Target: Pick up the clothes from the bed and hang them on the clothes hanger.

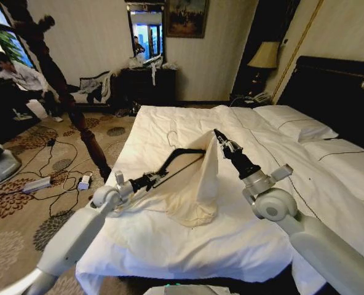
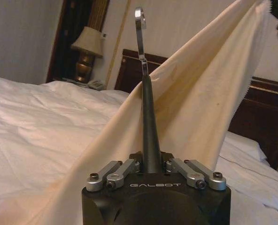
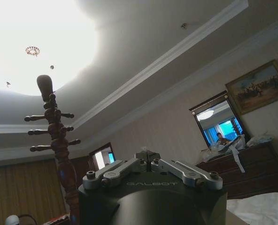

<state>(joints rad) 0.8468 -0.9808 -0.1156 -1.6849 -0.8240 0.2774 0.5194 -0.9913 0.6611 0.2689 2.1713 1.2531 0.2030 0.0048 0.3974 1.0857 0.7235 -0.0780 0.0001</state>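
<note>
While right claw lifts cloth | hanger end hidden | left claw grips hanger

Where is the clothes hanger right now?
In the head view, the clothes hanger is held up over the bed by the left gripper, its right end under the cream cloth that the right gripper holds up.

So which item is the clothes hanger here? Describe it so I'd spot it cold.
Start at the bed with the white duvet. Above its near half, the left gripper is shut on one end of the clothes hanger, a thin dark bar with a curved silvery hook. A cream cloth, pinched at its peak by the right gripper, drapes over its far end. Everything else there is pale fabric.
</note>
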